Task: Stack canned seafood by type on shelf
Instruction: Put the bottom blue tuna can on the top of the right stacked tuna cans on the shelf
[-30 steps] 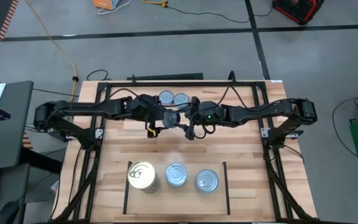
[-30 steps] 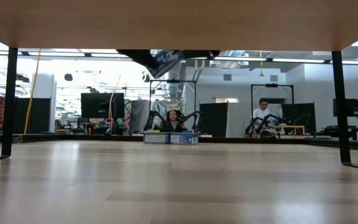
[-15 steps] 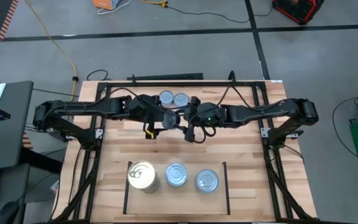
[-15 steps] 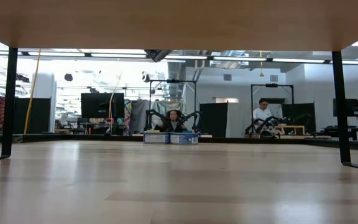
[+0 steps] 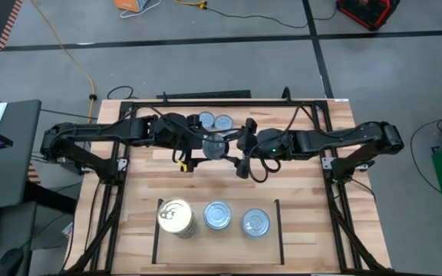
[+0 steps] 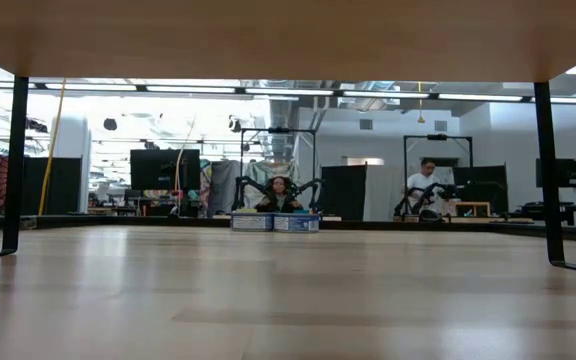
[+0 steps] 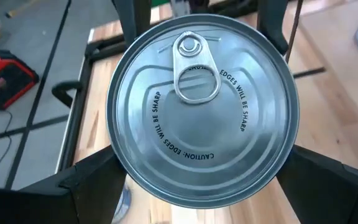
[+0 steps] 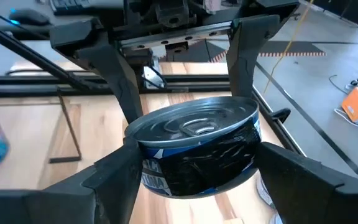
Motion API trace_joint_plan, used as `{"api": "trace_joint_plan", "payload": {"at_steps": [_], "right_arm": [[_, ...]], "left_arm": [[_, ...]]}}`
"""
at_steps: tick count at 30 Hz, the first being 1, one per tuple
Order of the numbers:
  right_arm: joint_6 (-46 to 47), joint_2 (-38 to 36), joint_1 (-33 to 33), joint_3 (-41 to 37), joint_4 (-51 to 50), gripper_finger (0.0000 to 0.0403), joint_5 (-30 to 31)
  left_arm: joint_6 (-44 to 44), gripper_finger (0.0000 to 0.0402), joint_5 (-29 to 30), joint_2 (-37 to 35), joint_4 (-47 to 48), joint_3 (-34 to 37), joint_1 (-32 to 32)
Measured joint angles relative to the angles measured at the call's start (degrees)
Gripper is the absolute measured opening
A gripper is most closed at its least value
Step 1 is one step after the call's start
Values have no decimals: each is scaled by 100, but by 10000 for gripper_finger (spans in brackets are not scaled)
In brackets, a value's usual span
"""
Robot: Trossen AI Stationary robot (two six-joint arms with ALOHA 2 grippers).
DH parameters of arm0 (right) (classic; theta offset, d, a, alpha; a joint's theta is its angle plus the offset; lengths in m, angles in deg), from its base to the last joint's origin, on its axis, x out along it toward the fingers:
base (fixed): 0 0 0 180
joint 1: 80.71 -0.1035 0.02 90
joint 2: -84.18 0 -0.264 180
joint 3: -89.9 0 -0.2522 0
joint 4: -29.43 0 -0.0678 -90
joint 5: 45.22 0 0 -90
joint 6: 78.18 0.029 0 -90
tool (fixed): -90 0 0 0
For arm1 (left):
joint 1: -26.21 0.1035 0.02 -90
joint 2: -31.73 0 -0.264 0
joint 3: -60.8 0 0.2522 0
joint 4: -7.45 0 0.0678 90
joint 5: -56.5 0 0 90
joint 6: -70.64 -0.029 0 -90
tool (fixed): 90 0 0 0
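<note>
As it stood when I looked, table [image 5: 298, 184]: a light wood plank top, with a black metal frame [image 5: 113, 207] running round its edges.
Shelf [image 5: 217, 247]: a raised wooden board at the near edge, held up by thin black metal legs; three stacks stood on it in a row.
Left arm [image 5: 90, 134]: reached in from the left side to the middle of the table.
Right arm [image 5: 344, 136]: reached in from the right side and met the left arm there.
Left gripper [image 5: 204, 144]: fingers [image 7: 86, 183] spread wide and set against opposite sides of the held tin's rim, the tin's top facing its wrist.
Right gripper [image 5: 230, 146]: fingers [image 8: 114, 180] also spread wide, closed on the blue-sided wall of the same tin from the other direction.
Held tin [image 5: 215, 144]: silver top with a ring pull, blue sides; up off the table between the two grippers, over the middle and well apart from the shelf. Which gripper bore its weight I could not tell.
Gold stack [image 5: 175, 217]: gold-topped tins, leftmost on the shelf.
Middle stack [image 5: 218, 215]: silver-topped, just beside the gold stack.
Right stack [image 5: 255, 223]: silver-topped, rightmost on the shelf.
Loose tins [image 5: 205, 119]: two silver-topped, blue-sided, side by side on the table near its far edge, behind the grippers.
Person [image 6: 427, 180]: stood far off in the room beyond the table.
</note>
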Motion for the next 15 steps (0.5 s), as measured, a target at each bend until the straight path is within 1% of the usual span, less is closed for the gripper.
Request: {"api": "trace_joint_plan", "payload": {"at_steps": [5, 12, 15], "right_arm": [[12, -150, -139, 1, -1, 331, 163], [27, -392, -361, -3, -159, 331, 518], [102, -480, -525, 11, -216, 331, 665]], "left_arm": [[-10, 370, -38, 27, -39, -202, -67], [-88, 370, 87, 690, 145, -853, -186], [-115, 370, 37, 902, 283, -1194, -229]]}}
